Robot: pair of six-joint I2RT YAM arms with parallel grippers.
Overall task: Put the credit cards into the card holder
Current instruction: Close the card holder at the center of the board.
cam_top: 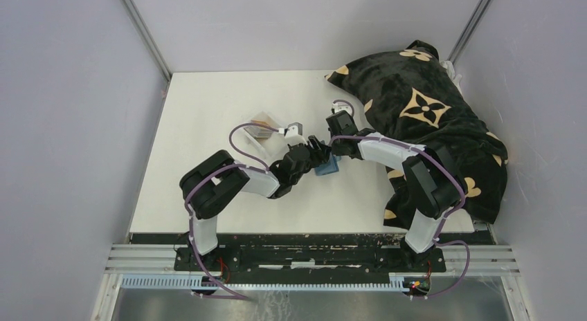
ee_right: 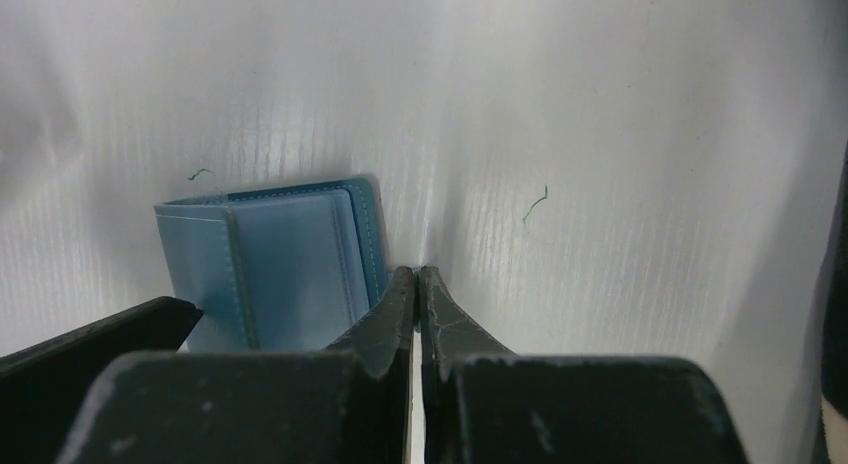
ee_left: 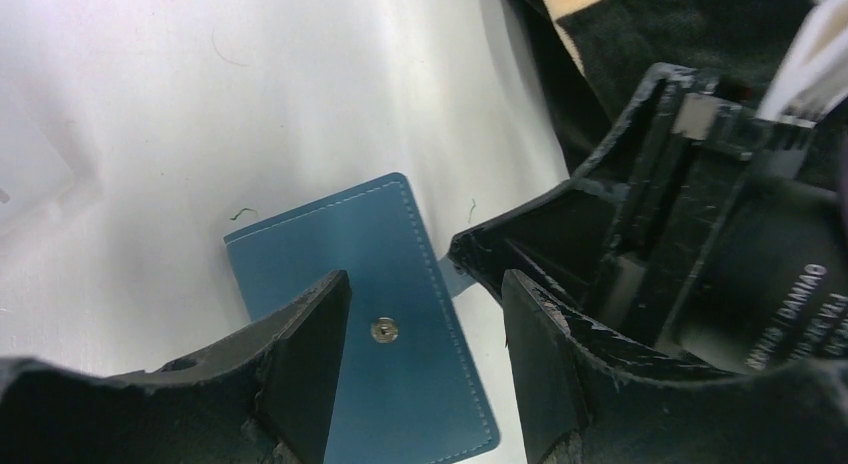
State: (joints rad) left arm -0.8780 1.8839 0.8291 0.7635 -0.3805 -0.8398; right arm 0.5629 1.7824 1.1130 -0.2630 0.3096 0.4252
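Since the card holder (ee_left: pixel 330 239) lies on the white table (cam_top: pixel 208 113) with its snap stud (ee_left: pixel 381 330) up and bare, it reads as unfastened. Whether it is folded fully flat can't be told.

Left gripper (ee_left: pixel 425 284) hangs just above the holder, jaws spread wide either side of the stud, grasping nothing.

Right gripper (ee_right: pixel 415 276) sits at the holder's tab edge, jaws pinched together. The snap tab (ee_left: pixel 450 276) runs into its tips, so it looks clamped on the tab, though its own camera hides the tab.

Beyond the holder, toward the left-arm side, a clear tray (cam_top: pixel 266 124) holds something tan, probably the credit cards (cam_top: pixel 262 133); too small to confirm. A black patterned cushion (cam_top: pixel 422 120) is on the holder's far right.

Handling, as a judgement:
- **Holder:** light, thin and floppy. It will likely skate on the smooth table if pushed from one side.
- **Holder grip:** the tab is the only proud edge, so one gripper takes the tab while the other pins the body near the fold.
- **Cards:** stiff, thin and slick. Take them by an edge, not off the flat.
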